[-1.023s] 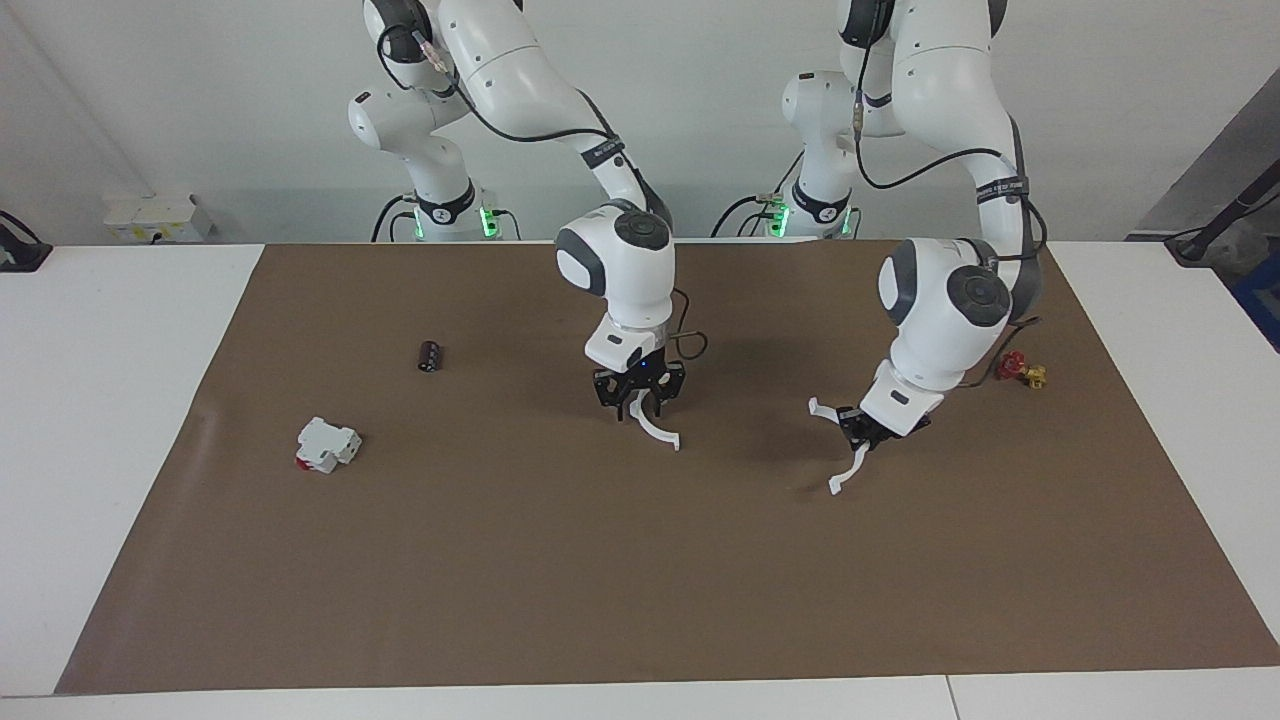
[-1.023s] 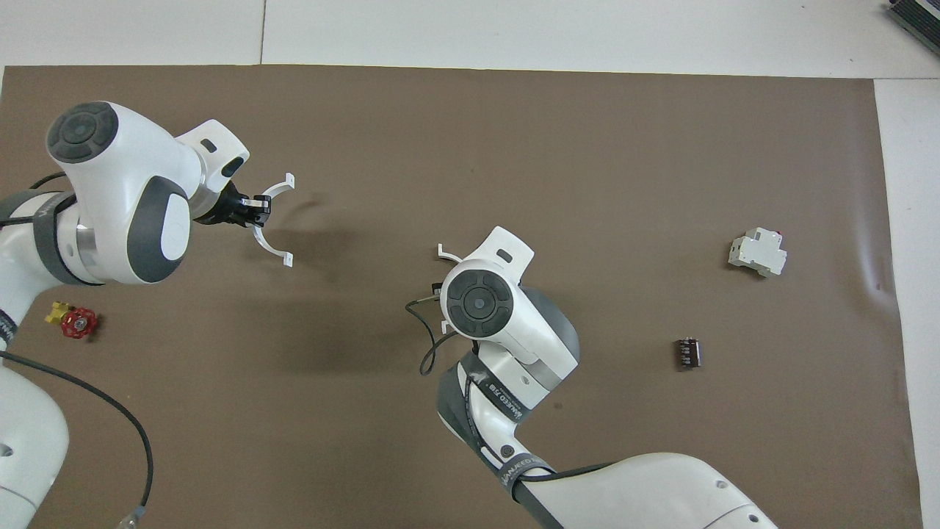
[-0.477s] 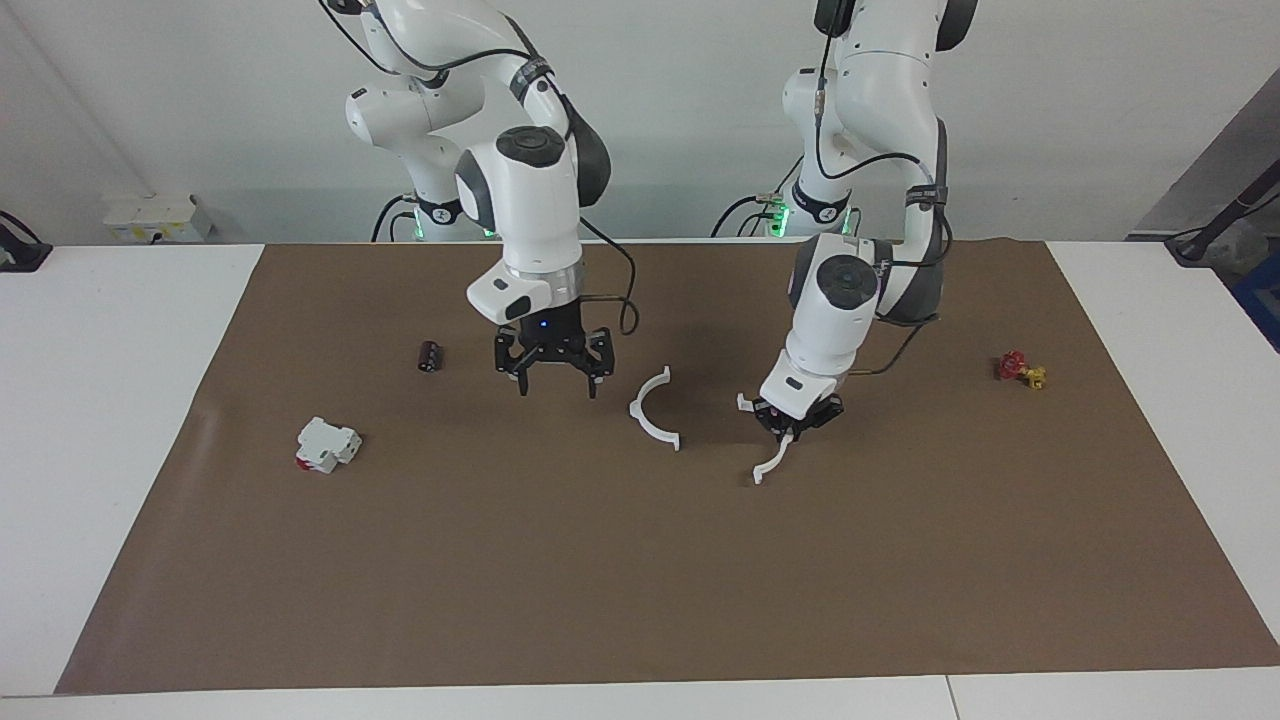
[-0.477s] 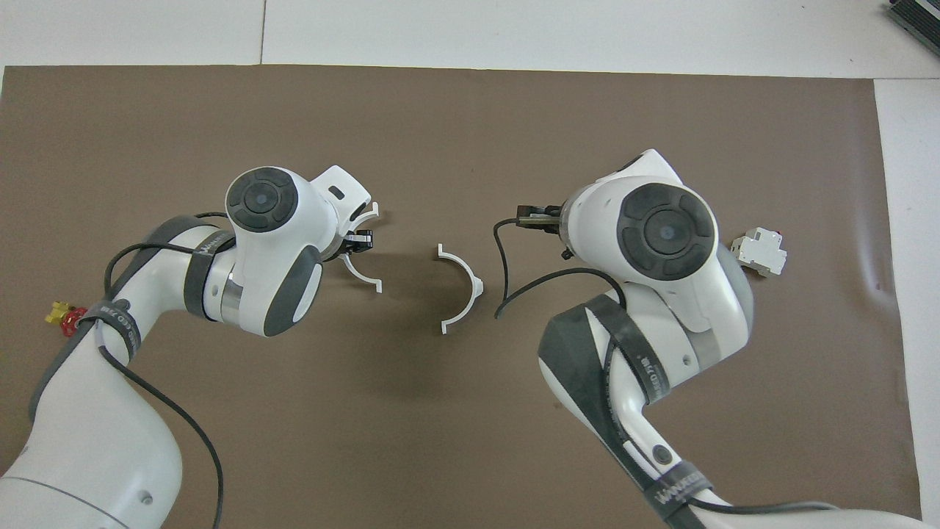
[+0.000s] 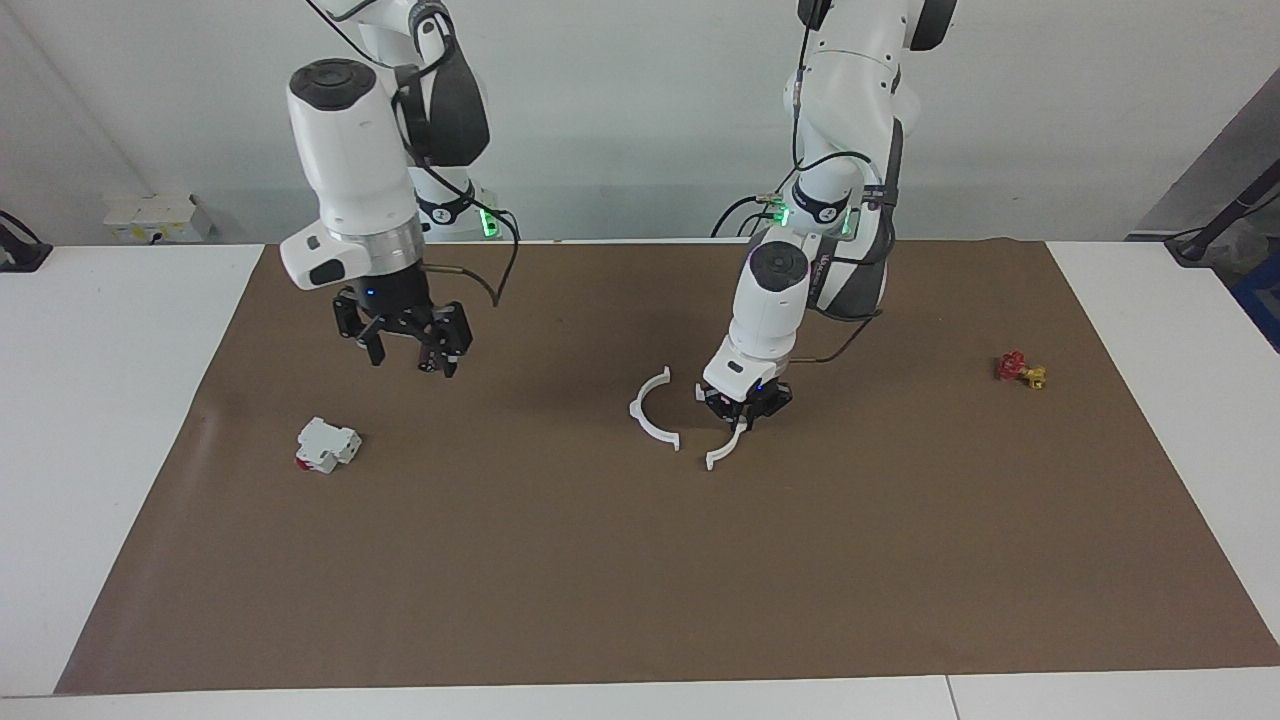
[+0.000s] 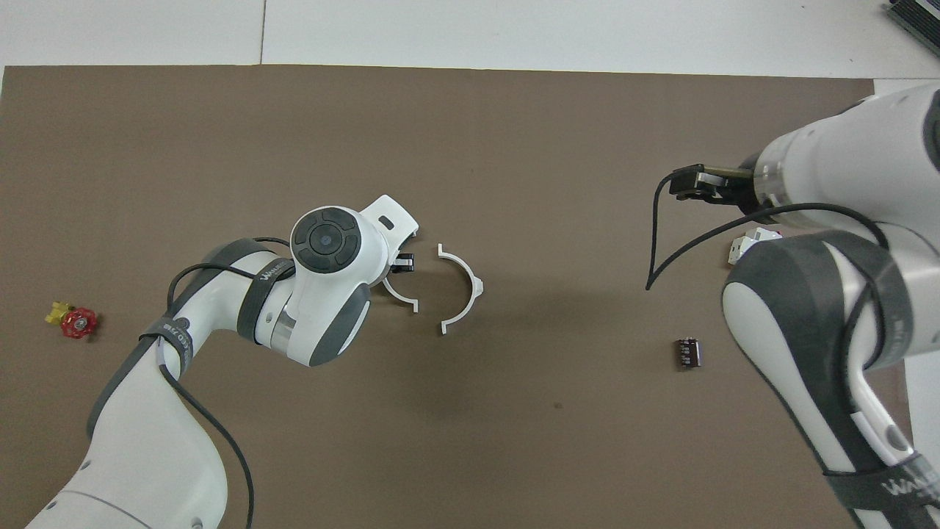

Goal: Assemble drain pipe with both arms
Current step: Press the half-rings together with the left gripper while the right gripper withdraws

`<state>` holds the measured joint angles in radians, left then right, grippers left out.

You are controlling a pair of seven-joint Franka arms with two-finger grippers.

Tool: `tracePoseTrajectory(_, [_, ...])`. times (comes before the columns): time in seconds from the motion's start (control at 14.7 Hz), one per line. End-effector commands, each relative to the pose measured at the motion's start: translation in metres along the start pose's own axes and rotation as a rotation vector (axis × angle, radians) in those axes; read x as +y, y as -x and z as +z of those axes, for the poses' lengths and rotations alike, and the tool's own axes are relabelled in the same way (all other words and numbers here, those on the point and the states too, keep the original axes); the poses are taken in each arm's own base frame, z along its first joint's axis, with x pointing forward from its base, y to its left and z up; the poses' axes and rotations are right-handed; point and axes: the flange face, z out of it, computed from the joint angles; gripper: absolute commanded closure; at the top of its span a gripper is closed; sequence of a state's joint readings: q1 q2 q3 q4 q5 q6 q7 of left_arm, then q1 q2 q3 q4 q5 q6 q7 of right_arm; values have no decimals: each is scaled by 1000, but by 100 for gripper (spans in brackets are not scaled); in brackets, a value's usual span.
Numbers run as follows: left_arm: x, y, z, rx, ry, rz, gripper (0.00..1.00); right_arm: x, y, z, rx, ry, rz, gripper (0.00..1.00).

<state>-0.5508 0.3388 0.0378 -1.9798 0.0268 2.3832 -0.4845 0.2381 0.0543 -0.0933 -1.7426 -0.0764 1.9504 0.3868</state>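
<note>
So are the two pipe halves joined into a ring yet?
Not joined. One half lies free on the mat; the left gripper holds the other half beside it, their ends apart.

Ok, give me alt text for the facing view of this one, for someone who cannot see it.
The left gripper, shut on one white half-ring, holds it beside the other half-ring, which lies on the brown mat; their ends are not joined. The right gripper hangs open above the mat, empty.
</note>
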Motion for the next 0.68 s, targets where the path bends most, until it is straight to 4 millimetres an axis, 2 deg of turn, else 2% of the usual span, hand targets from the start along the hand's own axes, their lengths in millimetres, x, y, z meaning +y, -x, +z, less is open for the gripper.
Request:
tracePoseTrajectory(0.0, [1, 21, -5, 15, -13, -3, 100, 39, 2, -33, -58, -1, -38, 0])
tracePoseTrajectory(0.07, [4, 24, -5, 13, -14, 3, 100, 54, 3, -44, -86, 7, -55, 0])
tracePoseTrajectory(0.27, [7, 32, -3, -2, -21, 10, 100, 90, 9, -53, -140, 18, -43, 0])
tracePoseTrajectory(0.48, [10, 35, -3, -4, -21, -11, 100, 105, 13, -69, -154, 7, -60, 0])
tracePoseTrajectory(0.61, [12, 34, -3, 5, -14, -13, 100, 109, 12, -95, -178, 11, -56, 0])
